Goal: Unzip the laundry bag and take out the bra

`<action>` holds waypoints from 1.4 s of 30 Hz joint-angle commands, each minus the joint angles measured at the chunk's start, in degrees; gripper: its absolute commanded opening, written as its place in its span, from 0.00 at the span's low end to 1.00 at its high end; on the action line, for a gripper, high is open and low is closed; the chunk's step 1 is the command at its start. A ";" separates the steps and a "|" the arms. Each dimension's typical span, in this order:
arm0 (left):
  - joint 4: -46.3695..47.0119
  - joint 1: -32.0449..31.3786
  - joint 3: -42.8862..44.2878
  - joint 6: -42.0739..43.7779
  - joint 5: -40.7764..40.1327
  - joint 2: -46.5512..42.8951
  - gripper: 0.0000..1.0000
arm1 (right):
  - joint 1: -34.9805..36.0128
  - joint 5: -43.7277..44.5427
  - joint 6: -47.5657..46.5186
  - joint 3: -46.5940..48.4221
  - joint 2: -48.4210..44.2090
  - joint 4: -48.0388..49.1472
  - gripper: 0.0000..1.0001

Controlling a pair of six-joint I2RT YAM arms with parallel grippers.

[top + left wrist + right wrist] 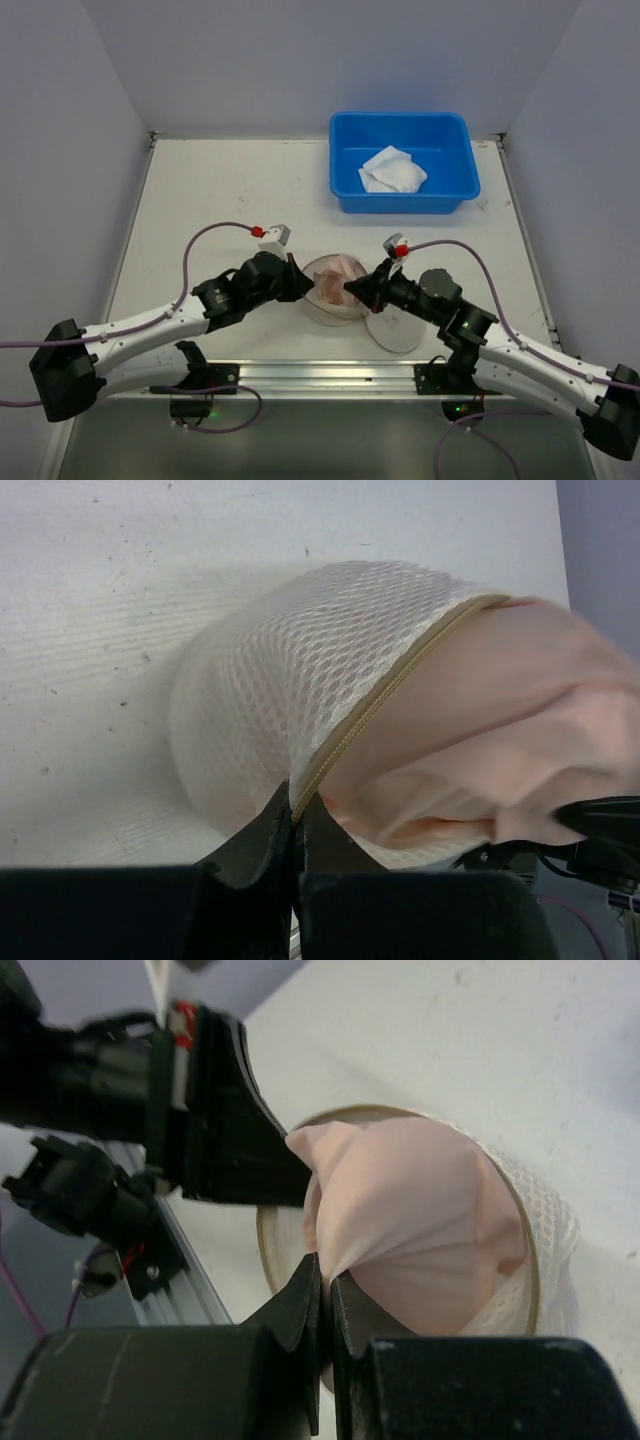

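Note:
The white mesh laundry bag (322, 303) sits on the table between both arms, its tan zipper band (400, 680) unzipped and its mouth gaping. A pale pink bra (338, 270) bulges out of the opening. My left gripper (297, 810) is shut on the bag's zipper rim at its left side, mesh (270, 670) bunched beside it. My right gripper (327, 1278) is shut on a fold of the bra (420, 1210), pulling the fabric taut above the bag's rim (545, 1220). In the top view the left gripper (300, 283) and right gripper (352, 288) face each other across the bag.
A blue plastic tub (400, 203) stands at the back right with a white cloth (392, 170) inside. The bag's flat round flap (397, 330) lies on the table under the right arm. A metal rail (320, 372) runs along the near edge.

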 commanded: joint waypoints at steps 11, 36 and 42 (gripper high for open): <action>1.73 -0.23 -0.52 0.74 -0.34 9.68 0.00 | -0.26 -9.48 4.91 7.59 3.24 16.76 0.00; -0.56 0.30 -1.05 3.02 -2.28 9.95 0.00 | -29.15 19.53 -18.12 51.53 25.62 -5.65 0.00; -0.38 0.38 -1.40 3.73 -1.66 9.77 0.00 | -38.22 13.99 -18.12 59.88 41.76 -2.92 0.00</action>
